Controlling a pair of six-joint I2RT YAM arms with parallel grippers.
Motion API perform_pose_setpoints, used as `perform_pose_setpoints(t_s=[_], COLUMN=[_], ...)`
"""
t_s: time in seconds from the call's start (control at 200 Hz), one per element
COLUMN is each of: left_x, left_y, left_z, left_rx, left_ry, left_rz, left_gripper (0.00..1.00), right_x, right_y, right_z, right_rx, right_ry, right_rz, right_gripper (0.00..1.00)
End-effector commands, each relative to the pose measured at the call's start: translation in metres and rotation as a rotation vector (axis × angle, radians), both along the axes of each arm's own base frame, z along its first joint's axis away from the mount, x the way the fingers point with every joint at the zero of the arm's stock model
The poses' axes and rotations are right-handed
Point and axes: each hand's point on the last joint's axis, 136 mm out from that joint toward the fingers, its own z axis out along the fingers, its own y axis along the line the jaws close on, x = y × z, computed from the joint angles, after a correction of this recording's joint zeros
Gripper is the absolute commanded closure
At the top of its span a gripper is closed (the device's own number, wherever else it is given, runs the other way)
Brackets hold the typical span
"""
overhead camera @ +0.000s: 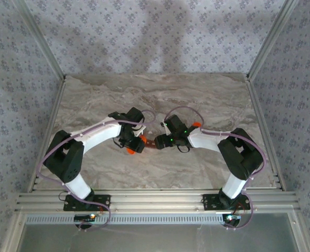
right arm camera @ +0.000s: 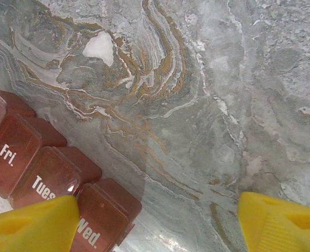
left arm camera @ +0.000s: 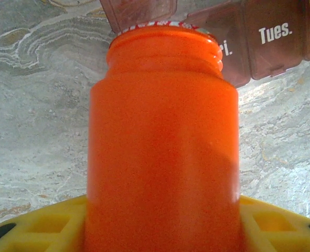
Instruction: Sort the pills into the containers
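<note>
My left gripper (overhead camera: 135, 140) is shut on an orange bottle (left arm camera: 162, 147), whose body sits between the yellow fingers (left arm camera: 34, 228). The bottle's open threaded mouth points at the containers (left arm camera: 273, 39), a dark red-brown strip with day labels. One lid (left arm camera: 139, 10) of the strip stands open just past the mouth. In the top view the bottle (overhead camera: 130, 150) lies next to the containers (overhead camera: 151, 143) at the table's centre. My right gripper (right arm camera: 155, 226) is open over bare table, and its left finger (right arm camera: 31, 226) overlaps the "Wed." end of the containers (right arm camera: 44, 178). The pills are hidden.
The marble-patterned table (overhead camera: 160, 94) stretches back to patterned walls behind metal frame posts (overhead camera: 44, 50). A small orange object (overhead camera: 196, 124) shows beside the right wrist. Both arm bases (overhead camera: 84, 199) stand at the near rail.
</note>
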Motion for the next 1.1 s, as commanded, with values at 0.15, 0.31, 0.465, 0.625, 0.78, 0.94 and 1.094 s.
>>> perform_pose_setpoints(t_s=[0.15,0.31,0.465,0.625,0.78,0.94,1.094], left_x=[-0.003,-0.005,-0.005,-0.006,-0.005,-0.005,-0.005], left_y=[0.012,0.015,0.015,0.014,0.012,0.012,0.014], left_z=[0.000,0.001,0.004,0.009,0.015,0.017,0.015], left_rx=[0.072,0.082,0.079,0.071,0.055,0.053,0.059], left_ry=[0.043,0.051,0.053,0.055,0.040,0.039,0.042], left_rz=[-0.017,-0.023,-0.025,-0.028,-0.027,-0.028,-0.029], left_gripper=[1.00,1.00,1.00,1.00,1.00,1.00,1.00], right_x=[-0.015,-0.015,-0.014,-0.014,-0.014,-0.014,-0.015], right_y=[-0.010,-0.010,-0.009,-0.010,-0.009,-0.009,-0.009], right_z=[-0.019,-0.020,-0.021,-0.021,-0.021,-0.022,-0.023], right_rx=[-0.068,-0.070,-0.068,-0.070,-0.069,-0.068,-0.068], right_ry=[0.058,0.059,0.060,0.061,0.060,0.063,0.066], right_rz=[0.003,0.003,0.004,0.003,0.003,0.002,0.003], right_gripper=[0.19,0.19,0.19,0.19,0.19,0.19,0.19])
